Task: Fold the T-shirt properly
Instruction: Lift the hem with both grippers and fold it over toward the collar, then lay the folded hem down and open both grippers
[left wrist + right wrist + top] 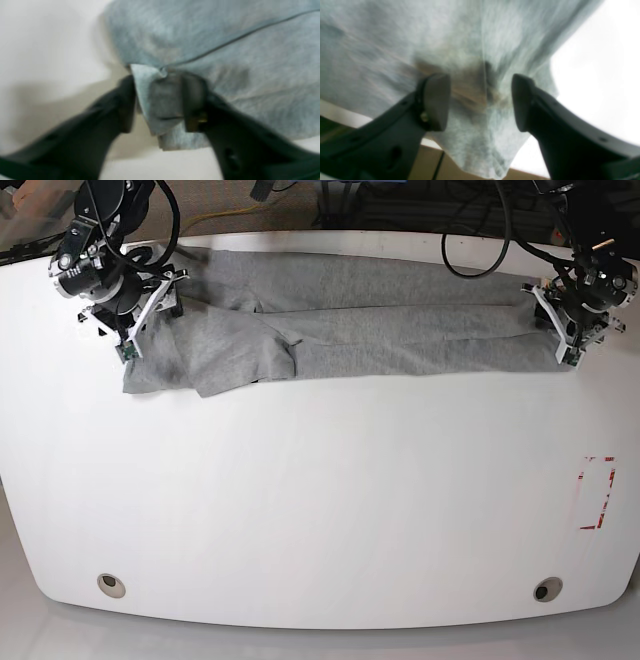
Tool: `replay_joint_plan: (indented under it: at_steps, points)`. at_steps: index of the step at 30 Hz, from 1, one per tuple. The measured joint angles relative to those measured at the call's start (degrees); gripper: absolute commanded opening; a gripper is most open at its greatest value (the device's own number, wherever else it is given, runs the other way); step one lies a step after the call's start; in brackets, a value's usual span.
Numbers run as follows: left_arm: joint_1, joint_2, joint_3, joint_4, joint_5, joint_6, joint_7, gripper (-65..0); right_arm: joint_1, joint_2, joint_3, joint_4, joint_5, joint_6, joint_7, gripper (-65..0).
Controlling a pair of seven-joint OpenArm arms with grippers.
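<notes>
The heather-grey T-shirt point(380, 330) lies as a long folded band across the far part of the white table point(320, 500). My left gripper point(568, 345) is at the band's right end. In the left wrist view, a folded corner of the T-shirt point(225, 37) sits loosely between the parted fingers of the left gripper point(160, 105). My right gripper point(127, 340) is at the band's left end, above a rumpled sleeve. In the right wrist view the right gripper point(481, 102) has its fingers wide apart, with the T-shirt point(382, 37) bunched between and beyond them. Both wrist views are blurred.
A red-marked rectangle point(597, 493) is on the table near its right edge. Two round holes point(111, 584) point(547, 589) sit near the front edge. Cables point(480, 240) run behind the far edge.
</notes>
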Motion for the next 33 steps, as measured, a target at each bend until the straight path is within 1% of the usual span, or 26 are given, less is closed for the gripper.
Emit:
replay_joint_plan:
  at_steps: [3, 6, 9, 12, 14, 15, 17, 20, 21, 23, 24, 25, 27, 28, 29, 32, 33]
  points:
    - [0.44, -0.04, -0.24, 1.97, 0.13, 0.02, 0.24, -31.7, -0.02, 0.61, 2.01, 0.46, 3.80, -0.04, 0.20, -26.3]
    - [0.39, 0.02, -0.17, 4.94, 0.22, 0.02, 0.42, -31.7, 0.20, 1.92, 2.12, 0.44, 7.61, -0.04, -0.81, -26.3]
    - [0.04, 0.11, -0.07, 8.04, -0.37, 0.17, -0.11, -31.7, 1.53, 1.90, 2.16, -0.72, 11.65, -0.02, 0.02, -26.3]
    - [-1.05, 0.96, 1.01, 8.11, 0.15, 0.22, 0.04, -31.8, 3.41, 1.81, 1.60, -3.48, 12.41, -0.02, -0.02, -26.5]
    - [-1.51, 1.64, 2.43, 7.02, 0.68, 0.24, 0.24, -31.8, 4.94, 1.90, 0.20, -6.29, 11.43, -0.33, 0.42, -26.5]
    - [-1.73, 1.55, 3.41, 5.95, 0.26, 0.22, 0.11, -31.8, 5.77, 1.86, -0.59, -7.93, 11.10, 0.11, 0.44, -26.5]
    - [-1.92, 1.77, 4.96, 3.48, 0.04, 0.24, -0.22, -31.8, 7.65, 1.60, -1.29, -10.80, 8.33, -0.02, 1.70, -26.5]
    - [-1.73, 2.03, 5.62, -0.83, -0.09, 0.22, -0.24, -31.8, 10.69, 1.73, -1.14, -15.23, 2.93, -0.42, 5.53, -26.5]
    - [-1.64, 2.03, 5.57, -1.70, -0.92, 0.26, -0.92, -31.9, 11.50, 1.86, -1.05, -16.81, 1.77, 0.26, 6.73, -26.5]
    - [-2.25, 1.46, 5.35, -3.45, -1.46, 0.24, -1.77, -31.9, 13.11, 1.90, -1.07, -20.79, -1.51, -0.50, 9.31, -26.5]
    - [-3.13, 1.38, 5.35, -4.31, -1.55, 0.20, -1.99, -31.9, 13.84, 2.08, -1.07, -22.53, -2.40, 0.04, 10.38, -26.5]
    - [-3.82, 1.36, 5.35, -5.29, -1.68, 0.22, -2.45, -31.9, 14.47, 2.21, -1.07, -24.11, -3.37, -0.15, 11.37, -26.5]
    - [-5.09, 1.38, 5.38, -7.67, -1.90, 0.24, -4.42, -31.9, 15.65, 3.15, -1.11, -27.15, -4.35, -0.09, 12.83, -26.5]
    - [-5.68, 1.31, 5.38, -9.01, -2.19, 0.22, -5.20, -31.9, 16.52, 3.89, -1.14, -28.98, -4.37, 0.48, 14.38, -26.5]
    - [-6.14, 1.20, 5.38, -10.38, -2.49, 0.22, -5.92, -31.9, 17.51, 4.61, -1.16, -31.10, -4.83, 0.22, 15.93, -26.5]
    - [-8.00, 1.31, 5.38, -12.87, -2.64, 0.22, -6.78, -31.9, 20.17, 6.21, -1.20, -36.92, -4.76, 0.39, 20.92, -26.5]
    - [-8.66, 1.40, 5.38, -13.20, -2.73, 0.20, -6.73, -31.9, 21.03, 6.82, -1.27, -38.58, -4.85, 0.35, 21.66, -26.5]
